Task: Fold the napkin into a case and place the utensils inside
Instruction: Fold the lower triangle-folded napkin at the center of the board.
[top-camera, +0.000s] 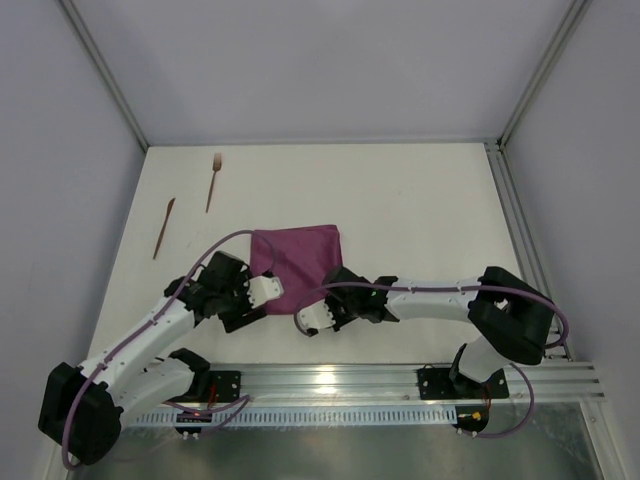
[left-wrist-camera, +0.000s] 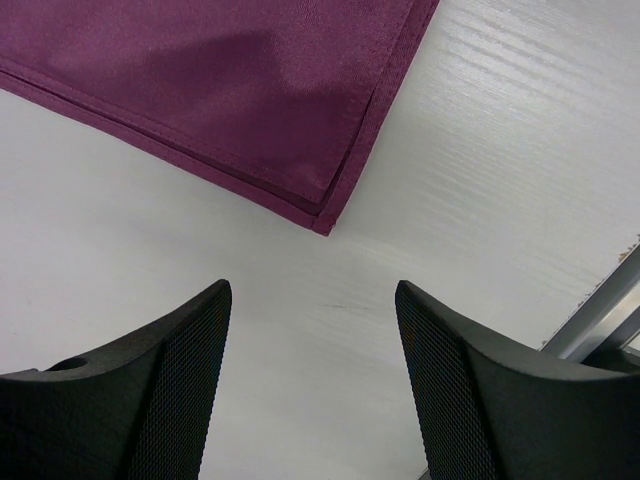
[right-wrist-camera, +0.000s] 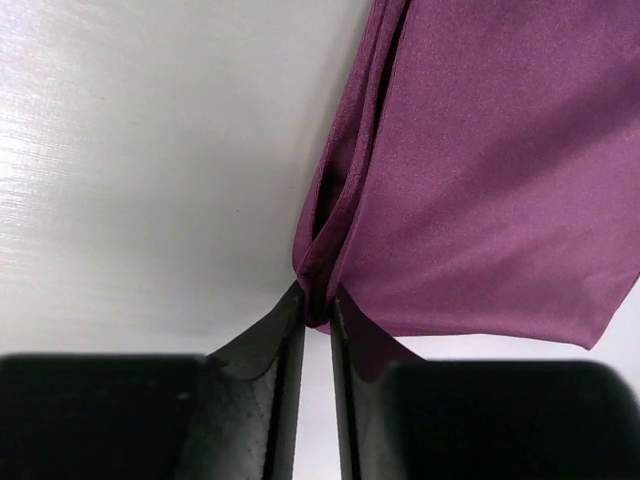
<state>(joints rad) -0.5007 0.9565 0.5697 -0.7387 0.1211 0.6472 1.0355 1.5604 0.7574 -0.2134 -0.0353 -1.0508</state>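
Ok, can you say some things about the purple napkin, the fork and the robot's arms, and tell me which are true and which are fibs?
1. The right jaws pinch the napkin at its edge. True.
2. The left jaws squeeze the napkin too. False: they stand open over the table, just short of the napkin's corner.
3. The fork lies on the napkin. False: it lies on the table, well away from the cloth.
4. The fork and the knife lie apart, not touching. True.

The napkin (right-wrist-camera: 480, 180) is slightly shiny hemmed cloth; the table (left-wrist-camera: 500, 150) is smooth, faintly grained, semi-matt.
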